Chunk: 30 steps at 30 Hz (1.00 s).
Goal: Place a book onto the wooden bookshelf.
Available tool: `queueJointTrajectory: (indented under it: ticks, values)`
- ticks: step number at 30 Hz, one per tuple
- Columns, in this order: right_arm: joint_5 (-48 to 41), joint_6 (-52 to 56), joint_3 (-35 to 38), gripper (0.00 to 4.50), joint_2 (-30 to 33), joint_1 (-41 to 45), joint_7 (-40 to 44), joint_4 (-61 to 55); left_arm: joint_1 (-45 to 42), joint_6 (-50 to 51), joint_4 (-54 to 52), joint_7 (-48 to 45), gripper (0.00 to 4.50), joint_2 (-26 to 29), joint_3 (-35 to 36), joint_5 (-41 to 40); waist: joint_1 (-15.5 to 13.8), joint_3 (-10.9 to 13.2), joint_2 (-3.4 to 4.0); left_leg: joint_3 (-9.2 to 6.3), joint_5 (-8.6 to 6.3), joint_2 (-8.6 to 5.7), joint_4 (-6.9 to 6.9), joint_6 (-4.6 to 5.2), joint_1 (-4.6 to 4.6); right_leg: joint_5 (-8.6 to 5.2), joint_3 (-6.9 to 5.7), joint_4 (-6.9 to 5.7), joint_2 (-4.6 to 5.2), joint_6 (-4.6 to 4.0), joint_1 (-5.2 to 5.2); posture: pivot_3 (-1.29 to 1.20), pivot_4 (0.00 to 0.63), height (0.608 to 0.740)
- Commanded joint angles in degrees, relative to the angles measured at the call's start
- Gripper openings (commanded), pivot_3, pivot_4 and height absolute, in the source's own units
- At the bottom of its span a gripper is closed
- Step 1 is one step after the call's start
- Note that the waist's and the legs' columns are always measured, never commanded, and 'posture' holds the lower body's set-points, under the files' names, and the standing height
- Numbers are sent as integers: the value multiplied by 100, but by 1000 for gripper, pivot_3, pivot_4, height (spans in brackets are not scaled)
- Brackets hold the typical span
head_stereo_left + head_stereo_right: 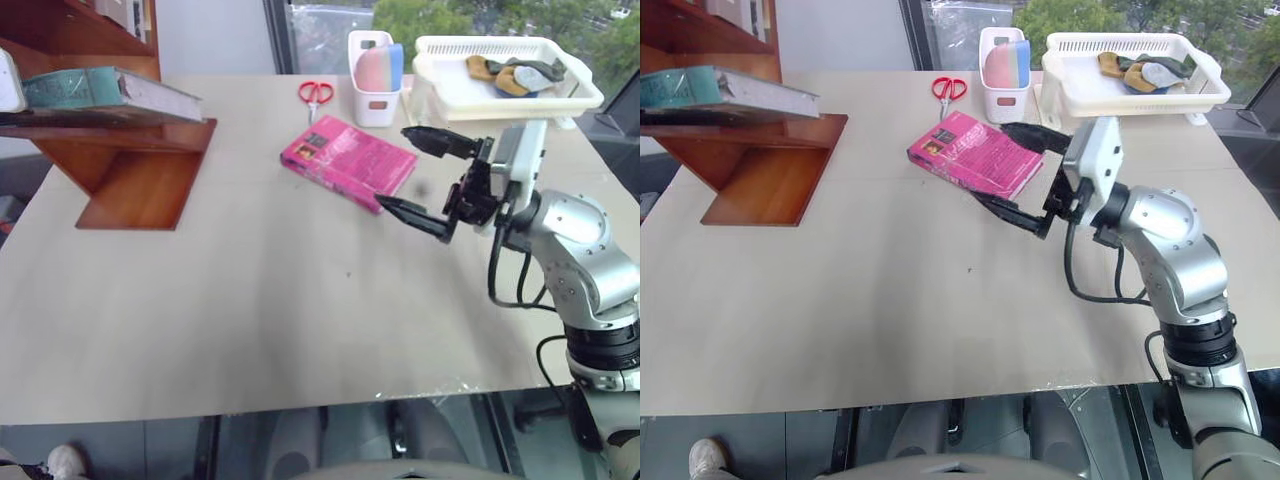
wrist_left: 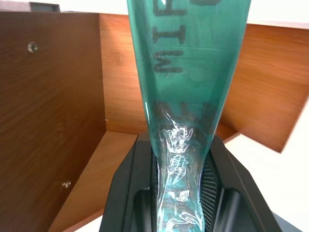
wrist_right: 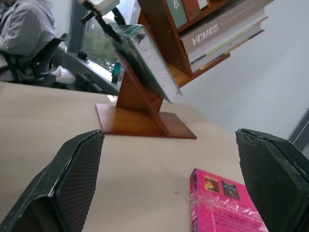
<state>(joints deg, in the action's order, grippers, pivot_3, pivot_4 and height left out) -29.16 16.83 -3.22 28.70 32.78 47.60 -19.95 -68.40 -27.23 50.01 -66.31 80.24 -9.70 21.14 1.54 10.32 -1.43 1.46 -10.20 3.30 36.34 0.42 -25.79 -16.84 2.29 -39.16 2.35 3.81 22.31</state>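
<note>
A: Where was the book (image 1: 100, 90)?
B: Lying on a board of the wooden bookshelf (image 1: 140, 170), clenched in the left end effector (image 2: 181, 193).
A: And the right end effector (image 1: 415, 170)?
B: Released, 2 fingers spread beside the pink book (image 1: 347, 160) above the surface (image 1: 250, 300).

The left gripper (image 2: 179, 193) was clamped on the book (image 2: 188, 82), its two black fingers (image 2: 133, 193) pressing either side of the teal, plastic-wrapped cover. Dark lettering ran along the book, and the wrap was crinkled and glossy between the fingers. Behind it stood the bookshelf (image 2: 53, 121): a dark brown side panel, a lighter board, and a slanted panel. A pale surface showed beyond.
</note>
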Motion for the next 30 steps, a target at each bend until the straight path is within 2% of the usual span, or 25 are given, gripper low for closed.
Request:
queueJointTrajectory:
  ticks: [1,7,9,10,13,15,16,20,22,25,28,30]
  values:
    - [102,-88,-30,4500,-48,210,-4,-123,-183,-140,416,401,664,88,-28,306,18,0,0,3,0,0,0,0,-1,0,3,-1,0,0,2,0,150,740]
    - [107,-110,-29,4500,-246,367,-83,-80,-176,-403,713,210,664,-63,160,-67,66,0,0,31,2,2,9,-2,1,-5,32,-65,-3,-7,41,0,150,740]
    - [90,-114,-3,4500,-293,384,-86,-77,-138,-406,715,154,1653,-46,215,-144,64,0,-1,32,2,3,15,-2,0,-5,34,-69,-4,-7,41,0,150,740]
    - [80,-113,9,4500,-309,386,-85,-79,-117,-431,703,151,1960,-31,233,-177,64,-1,-2,36,2,2,17,-2,0,-5,37,-69,-3,-7,40,0,150,740]
    - [55,-97,32,4500,-332,374,-66,-88,-52,-704,642,348,3492,26,369,-337,59,-3,-8,37,1,2,21,-2,-7,-4,38,-65,-2,-6,41,0,150,740]
    - [56,-97,36,4500,-337,364,-53,-66,-35,-895,643,419,4294,49,492,-503,48,-2,-11,36,1,2,21,-2,-10,-4,36,-63,-1,-7,42,0,150,740]
    - [56,-101,41,4500,-336,351,-42,-42,-18,-1001,624,359,4438,27,661,-771,46,-2,-11,35,1,2,21,-2,-11,-4,35,-63,-1,-7,42,0,150,740]
    - [43,-99,66,4500,-298,281,15,5,271,-1208,290,-196,4438,-25,1315,-1914,50,-2,-11,37,1,2,21,-2,-11,-4,36,-63,0,-7,43,0,150,740]
    - [23,-80,82,4500,-271,255,49,22,600,-868,-186,-612,4438,-85,1749,-2699,53,-2,-11,36,1,3,22,-2,-10,-4,35,-65,0,-7,42,0,150,740]
    - [14,-58,97,4500,-212,204,128,60,1426,758,-1542,-1075,4438,-171,2474,-3987,48,-3,-14,33,2,4,24,-2,-13,-4,32,-66,2,-8,42,0,150,740]
    - [-4,24,129,4500,-110,149,188,64,2704,2636,-3364,-1091,4438,-120,3133,-4800,67,-3,-13,35,1,4,26,-2,-11,-4,35,-70,7,-7,39,0,150,740]
    - [18,44,143,4500,-21,92,248,126,3555,4111,-4708,-821,4438,-281,3627,-5581,78,-3,-13,36,2,4,26,-2,-7,-3,37,-68,7,-7,38,0,150,740]
